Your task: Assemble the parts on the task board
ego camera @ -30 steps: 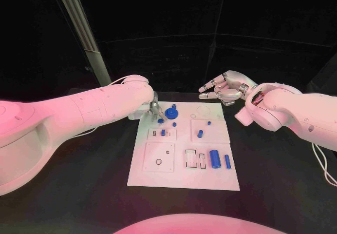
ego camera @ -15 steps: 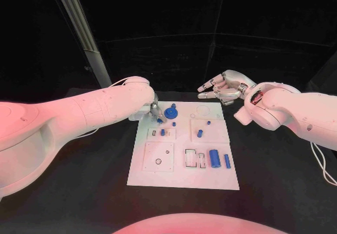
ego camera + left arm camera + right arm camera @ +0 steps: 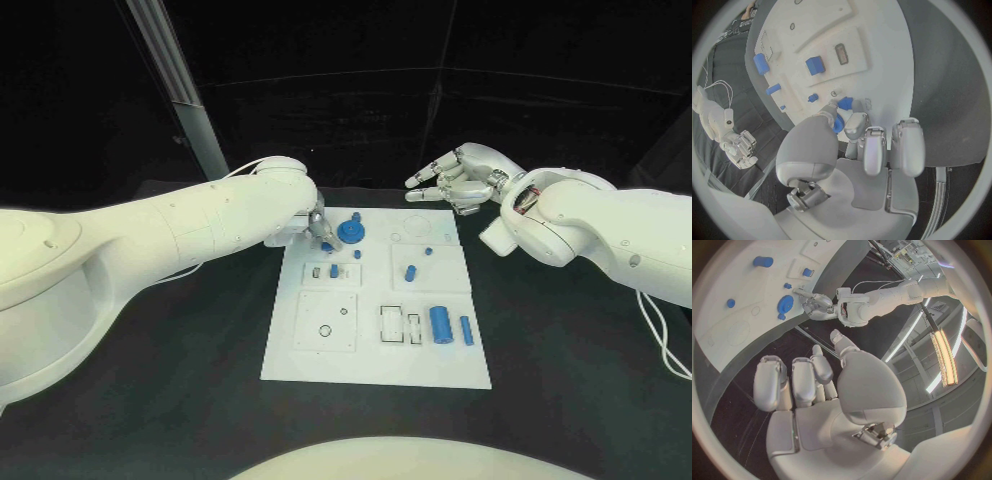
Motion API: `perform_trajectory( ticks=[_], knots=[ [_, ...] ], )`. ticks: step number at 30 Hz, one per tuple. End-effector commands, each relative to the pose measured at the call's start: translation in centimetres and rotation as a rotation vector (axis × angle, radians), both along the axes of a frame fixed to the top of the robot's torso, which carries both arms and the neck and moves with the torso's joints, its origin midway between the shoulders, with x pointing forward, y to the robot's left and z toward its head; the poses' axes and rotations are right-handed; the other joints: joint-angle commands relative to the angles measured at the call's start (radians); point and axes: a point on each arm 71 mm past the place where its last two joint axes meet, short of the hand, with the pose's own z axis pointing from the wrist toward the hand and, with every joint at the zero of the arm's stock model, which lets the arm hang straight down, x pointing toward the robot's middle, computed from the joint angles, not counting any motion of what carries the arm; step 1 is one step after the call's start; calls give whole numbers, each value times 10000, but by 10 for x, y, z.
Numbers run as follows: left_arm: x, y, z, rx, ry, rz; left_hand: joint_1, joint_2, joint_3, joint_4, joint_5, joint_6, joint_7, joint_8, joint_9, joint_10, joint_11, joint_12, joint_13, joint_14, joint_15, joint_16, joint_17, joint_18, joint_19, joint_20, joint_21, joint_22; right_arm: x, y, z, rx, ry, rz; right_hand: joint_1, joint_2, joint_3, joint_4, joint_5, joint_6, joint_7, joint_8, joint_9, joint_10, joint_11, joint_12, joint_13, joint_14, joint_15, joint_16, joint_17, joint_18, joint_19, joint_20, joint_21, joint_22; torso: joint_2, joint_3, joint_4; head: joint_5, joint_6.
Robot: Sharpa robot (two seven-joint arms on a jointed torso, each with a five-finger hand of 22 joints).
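The white task board [image 3: 378,355] lies in the middle of the black table. My left hand [image 3: 313,225] is low over its far left corner, and its thumb and a finger pinch a small blue part [image 3: 837,123] next to the round blue disc [image 3: 353,236]. Beyond the board's far right corner my right hand [image 3: 459,178] hovers with fingers apart and nothing in it. Two blue cylinders [image 3: 441,325] lie near the board's right edge. Smaller blue parts [image 3: 411,273] stand in the board's middle recesses. The right wrist view has the disc [image 3: 786,304] beside my left hand [image 3: 819,306].
A metal pole [image 3: 176,85] rises behind the table at the back left. A thin white cable [image 3: 188,267] runs under my left arm. Bare black table [image 3: 159,370] lies on both sides of the board.
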Motion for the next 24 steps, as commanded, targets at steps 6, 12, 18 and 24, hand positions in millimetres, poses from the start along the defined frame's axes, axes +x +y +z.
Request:
perform_trajectory(
  ticks=[6, 12, 18, 24],
  knots=[
    [-1, 0, -1, -103, 52, -251, 805, 800, 333, -664, 238, -66, -14, -275, -351, -69, 40, -81, -52, 887, -17, -12, 1880, -17, -40, 8, -81, 1077, 0, 1, 1, 31, 21, 94, -66, 61, -9, -76, 67, 81, 13, -43, -5, 43, 7, 12, -1, 183, -64, -39, 10, 121, 13, -47, -45, 9, 0, -5, 7, -3, -4],
    [-2, 3, -1, -368, 8, -143, 1102, 1042, 561, -1077, 704, -80, -11, -435, -593, -104, 40, -130, -96, 880, -14, -35, 1850, -11, -51, 10, -111, 1070, 0, 1, 1, 25, 29, 95, -66, 61, -9, -76, 67, 81, 13, -43, -5, 43, 7, 12, -1, 183, -64, -39, 10, 121, 13, -47, -45, 9, 3, -4, 9, 10, 4],
    [-3, 8, -1, -555, -50, -31, 1141, 1113, 865, -1310, 357, -130, 18, -566, -786, -129, 55, -159, -125, 878, 7, -42, 1840, -9, -56, 28, -133, 1064, 0, 0, 1, 16, 41, 94, -73, 68, -8, -81, 71, 81, 14, -43, -5, 51, 7, 23, 5, 188, -64, -33, 22, 118, 22, -48, -39, 20, -3, 0, 16, 13, 17],
    [-5, 13, -1, -584, -15, -1, 1040, 1083, 995, -1385, 436, -157, 52, -659, -933, -149, 80, -189, -149, 875, 33, -52, 1827, -5, -64, 49, -152, 1055, 1, 0, 0, -2, 72, 105, -78, 67, -10, -80, 71, 80, 14, -43, -6, 50, 7, 20, 2, 188, -64, -36, 19, 120, 18, -48, -44, 13, -6, -2, 17, 29, 24]
  ],
)
